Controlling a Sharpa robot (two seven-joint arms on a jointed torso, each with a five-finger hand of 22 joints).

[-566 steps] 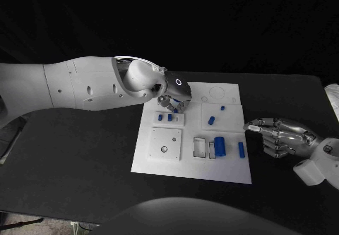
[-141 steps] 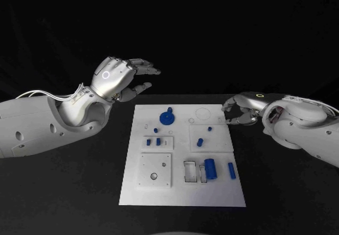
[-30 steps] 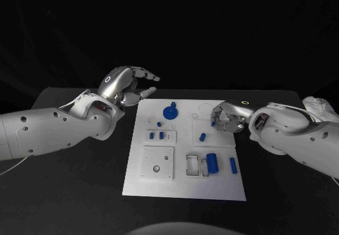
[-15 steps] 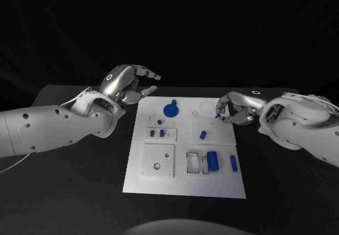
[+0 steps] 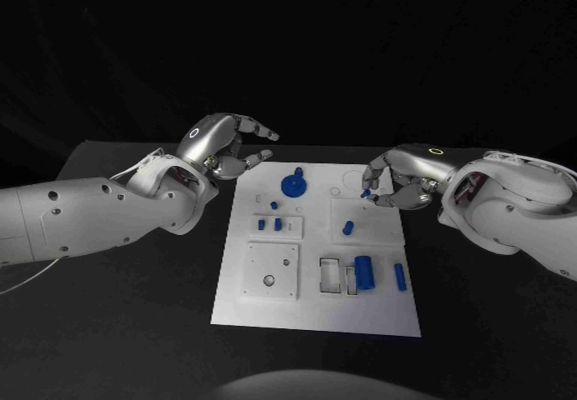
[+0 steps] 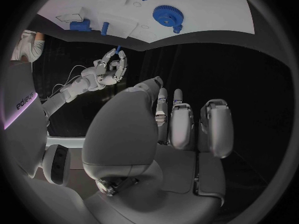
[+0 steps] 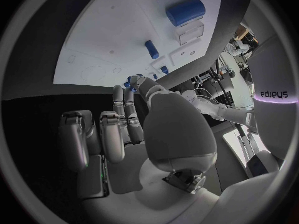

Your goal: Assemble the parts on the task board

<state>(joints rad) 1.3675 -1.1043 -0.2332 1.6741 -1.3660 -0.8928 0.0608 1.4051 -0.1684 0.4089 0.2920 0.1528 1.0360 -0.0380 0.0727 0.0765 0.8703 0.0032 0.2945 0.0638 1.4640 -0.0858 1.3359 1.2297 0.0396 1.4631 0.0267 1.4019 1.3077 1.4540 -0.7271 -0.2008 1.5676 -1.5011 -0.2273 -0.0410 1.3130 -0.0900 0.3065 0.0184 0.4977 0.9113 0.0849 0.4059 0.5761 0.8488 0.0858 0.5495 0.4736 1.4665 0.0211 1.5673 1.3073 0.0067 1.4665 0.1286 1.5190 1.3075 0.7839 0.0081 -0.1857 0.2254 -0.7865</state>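
The white task board (image 5: pixel 315 308) lies in the middle of the black table. A blue gear (image 5: pixel 293 185) stands at its far end, small blue pegs (image 5: pixel 269 223) sit on its left block, and a blue peg (image 5: pixel 348 226) lies on the square block to the right. My right hand (image 5: pixel 399 178) hovers over the board's far right corner and pinches a small blue peg (image 5: pixel 365 193) between thumb and fingertip; the left wrist view shows the same blue peg (image 6: pixel 117 50) in that pinch. My left hand (image 5: pixel 228 147) is raised beyond the far left corner, fingers apart, holding nothing.
A thick blue cylinder (image 5: pixel 363 272) and a slim blue pin (image 5: pixel 399 276) lie near the board's right edge, beside a rectangular slot block (image 5: pixel 329 275). A square plate with a hole (image 5: pixel 272 270) sits at the near left. Black table surrounds the board.
My right hand has come away from the square block with the small blue peg pinched in it, moving toward the far right corner. The left hand has risen and moved aside.
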